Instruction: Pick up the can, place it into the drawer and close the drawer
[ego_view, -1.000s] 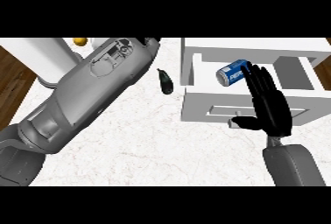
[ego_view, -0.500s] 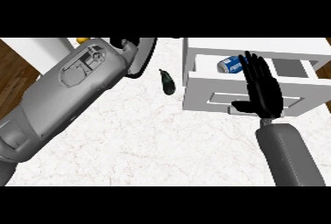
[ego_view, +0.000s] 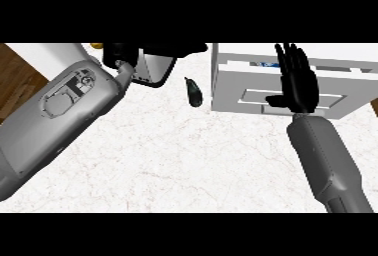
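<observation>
Two steps look done and the last is nearly there: the can (ego_view: 263, 64) shows only as a blue sliver inside the almost-closed drawer (ego_view: 251, 82), the right hand (ego_view: 297, 82) flat and straight-fingered against its front, left hand (ego_view: 151, 50) up by the top edge, fingers unreadable

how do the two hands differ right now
The right hand lies flat with straight fingers against the white drawer front; the left hand sits at the view's top edge, away from the drawer. The right hand shows whole; the left hand is mostly cut off, so its fingers cannot be judged. The left forearm looks far bulkier than the right forearm. Both hands are black on grey forearms.
</observation>
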